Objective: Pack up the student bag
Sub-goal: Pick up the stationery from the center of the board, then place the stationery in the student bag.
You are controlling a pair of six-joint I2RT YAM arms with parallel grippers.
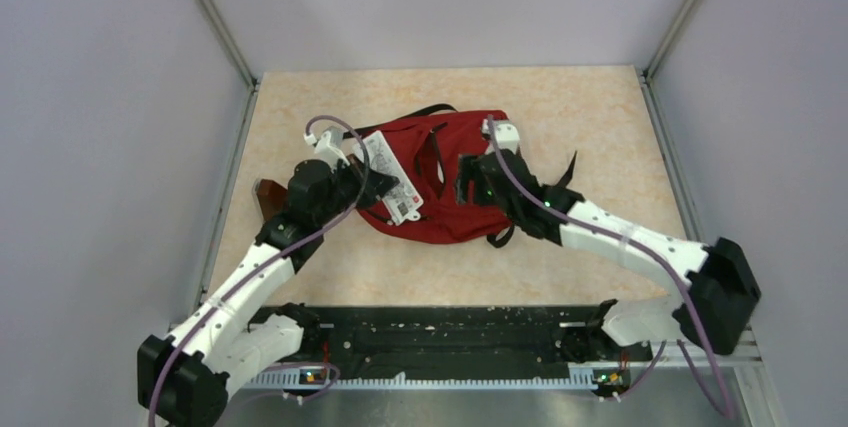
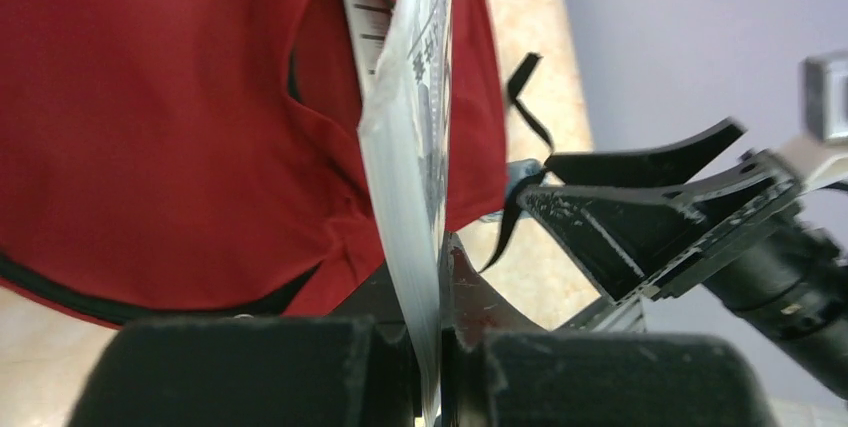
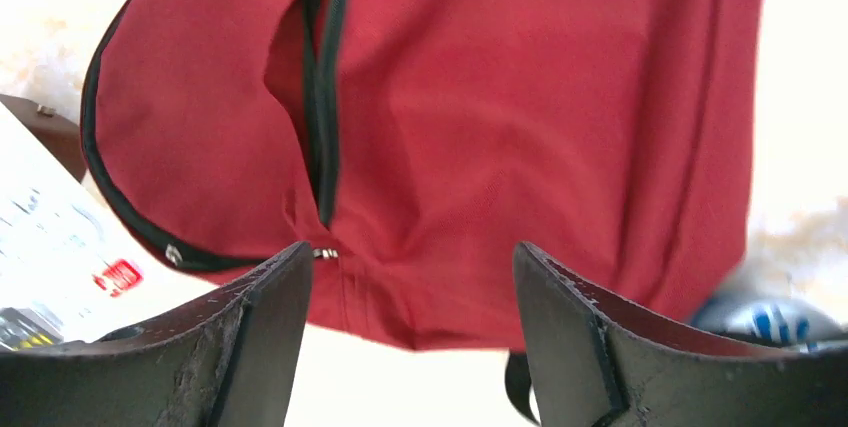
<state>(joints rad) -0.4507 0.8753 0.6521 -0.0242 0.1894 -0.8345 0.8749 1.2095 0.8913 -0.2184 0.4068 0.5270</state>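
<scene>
**Fig. Feeding a flat packet into the bag.** The student bag [image 1: 437, 215] lies flat on the bench [image 1: 560, 117], about midway between the left and right edges and somewhat nearer the far edge than the near one. My left gripper [image 2: 438, 317] is closed around the middle of a white printed packet [image 1: 390, 179]. The left wrist view shows the packet edge-on, above the bag's left half, with its far end off to the left of the black-zippered opening [image 3: 322, 97]. That end has not passed under the fabric lip. My right gripper [image 3: 410, 252] hangs over the bag's right half with its fingers spread, holding nothing, and the slit runs just ahead of its left finger. A brown pouch [image 1: 268, 195] lies beside the bag toward the left edge.

**Technique (my judgement).**
- The slit looks narrow and the fabric slack, so the mouth should be opened before I push.
- I would bring the right gripper down on the upper lip close to the zipper, pinch one layer only, and lift it a little toward the right edge so the opening gapes.
- The left gripper should keep the packet's thin edge in line with the slit and slide it in at a shallow angle.
- I would let go of the packet only once most of it is inside.

**Hazards.**
- The packet's corner may catch on the zipper tape.
- The unanchored bag may slide toward the far edge under the push.
- The packet may bend if it is driven in steeply.
</scene>
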